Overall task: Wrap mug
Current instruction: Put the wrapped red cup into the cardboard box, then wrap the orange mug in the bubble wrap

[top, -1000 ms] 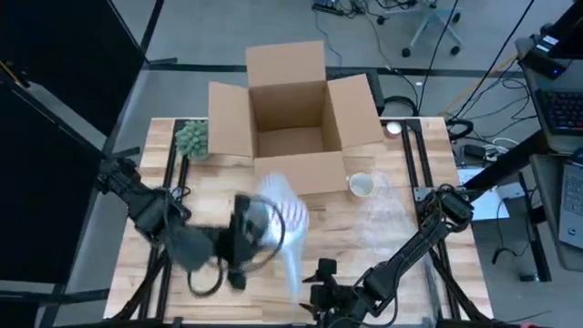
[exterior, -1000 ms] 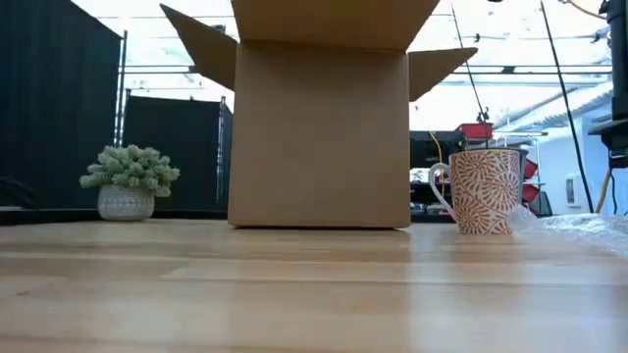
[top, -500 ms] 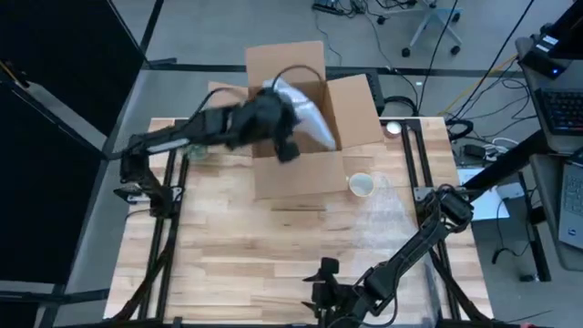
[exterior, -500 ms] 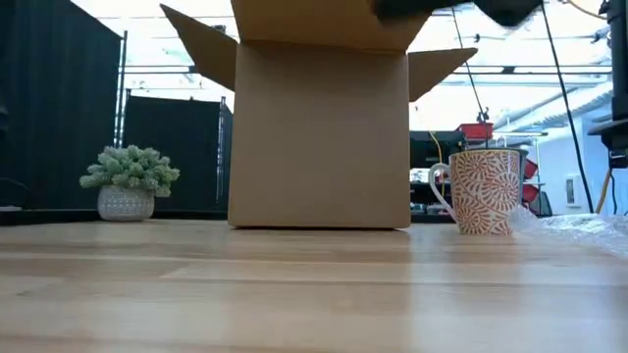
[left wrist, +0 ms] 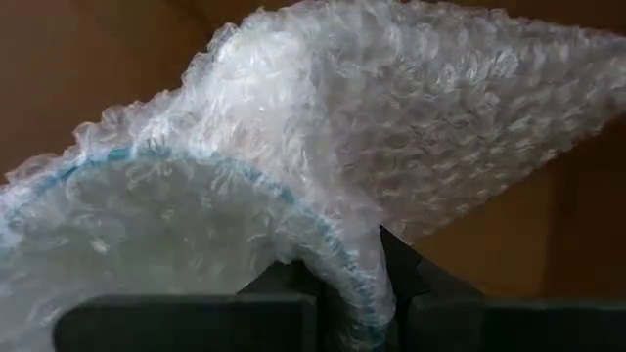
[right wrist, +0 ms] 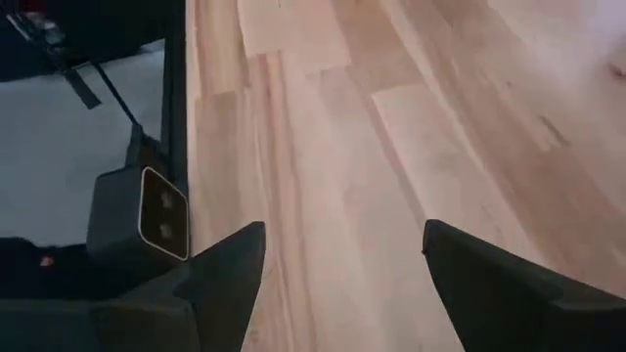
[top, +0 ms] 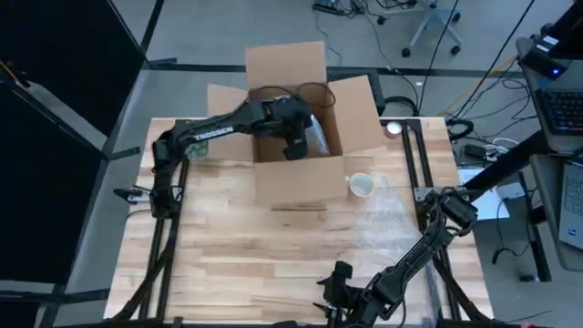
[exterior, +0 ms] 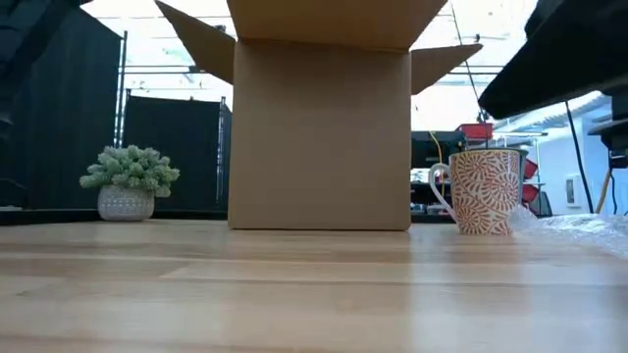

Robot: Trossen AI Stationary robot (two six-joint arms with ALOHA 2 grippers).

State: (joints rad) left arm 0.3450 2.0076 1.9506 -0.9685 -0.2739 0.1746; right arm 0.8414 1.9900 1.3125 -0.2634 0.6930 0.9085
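Note:
A mug wrapped in bubble wrap [top: 314, 137] is inside the open cardboard box [top: 301, 178] at the table's far side. My left gripper [top: 296, 141] reaches into the box and is shut on it. In the left wrist view a blue rim [left wrist: 196, 166] shows through the wrap. A second, bare mug with a red leaf pattern [exterior: 488, 191] stands upright on the table, right of the box. My right gripper [right wrist: 342, 244] hovers open and empty near the table's near edge [top: 335, 290]. My left gripper pinches the bubble-wrapped bundle between its two fingers where the blue rim [left wrist: 357, 293] runs down between them, wrap layers included. The arm reaches in over the box's left flap. The rest of the bundle spreads out beyond the fingers; whether it rests on the box floor is hidden.
A loose sheet of bubble wrap [top: 392, 214] lies on the table near the bare mug, toward the right edge. A small potted plant [exterior: 128, 181] stands at the far left, beside the box. The box's flaps [top: 228, 118] stand open. Bare wood fills the table's middle and near part.
My left gripper has carried the wrapped bundle from above the table's near middle, up and toward the far edge, and down into the open box. It has stayed shut on the bundle throughout.

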